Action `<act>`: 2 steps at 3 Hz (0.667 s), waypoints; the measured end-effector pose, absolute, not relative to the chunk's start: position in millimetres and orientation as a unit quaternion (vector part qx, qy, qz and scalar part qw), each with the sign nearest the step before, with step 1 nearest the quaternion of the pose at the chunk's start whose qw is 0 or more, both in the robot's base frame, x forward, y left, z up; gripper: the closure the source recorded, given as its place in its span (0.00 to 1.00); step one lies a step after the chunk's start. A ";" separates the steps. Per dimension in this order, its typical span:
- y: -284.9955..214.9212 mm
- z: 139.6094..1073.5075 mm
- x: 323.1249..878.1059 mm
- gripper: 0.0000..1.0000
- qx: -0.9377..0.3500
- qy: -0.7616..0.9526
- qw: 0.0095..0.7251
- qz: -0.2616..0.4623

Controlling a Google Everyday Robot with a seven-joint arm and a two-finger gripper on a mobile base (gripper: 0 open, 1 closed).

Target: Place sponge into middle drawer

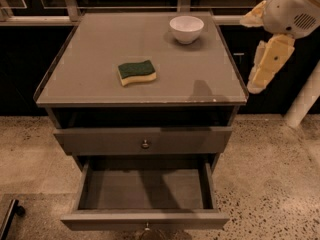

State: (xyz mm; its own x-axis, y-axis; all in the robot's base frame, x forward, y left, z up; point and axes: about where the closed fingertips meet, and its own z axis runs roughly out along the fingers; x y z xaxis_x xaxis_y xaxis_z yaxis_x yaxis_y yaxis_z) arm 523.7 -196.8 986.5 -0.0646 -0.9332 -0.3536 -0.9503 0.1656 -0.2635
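The sponge (136, 72), dark green on top with pale yellow foam below, lies flat left of centre on the grey tabletop (100, 44). The middle drawer (145, 190) is pulled open below it, and its flat tray holds nothing. Its knob shows at the bottom edge. My gripper (250, 54) hangs at the table's right edge, beside and well above the top. It is open and empty, well to the right of the sponge.
A white bowl (186, 29) stands at the back right of the tabletop, close to the gripper. The upper drawer (145, 141) with a round knob is slightly out. Speckled floor surrounds the cabinet. A dark object (9, 216) sits at the lower left.
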 end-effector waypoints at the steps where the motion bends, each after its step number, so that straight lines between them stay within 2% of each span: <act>1: -168.6 991.5 572.5 0.00 -0.667 0.696 0.262 0.049; 2: -123.8 988.5 614.6 0.00 -0.684 0.664 0.292 0.082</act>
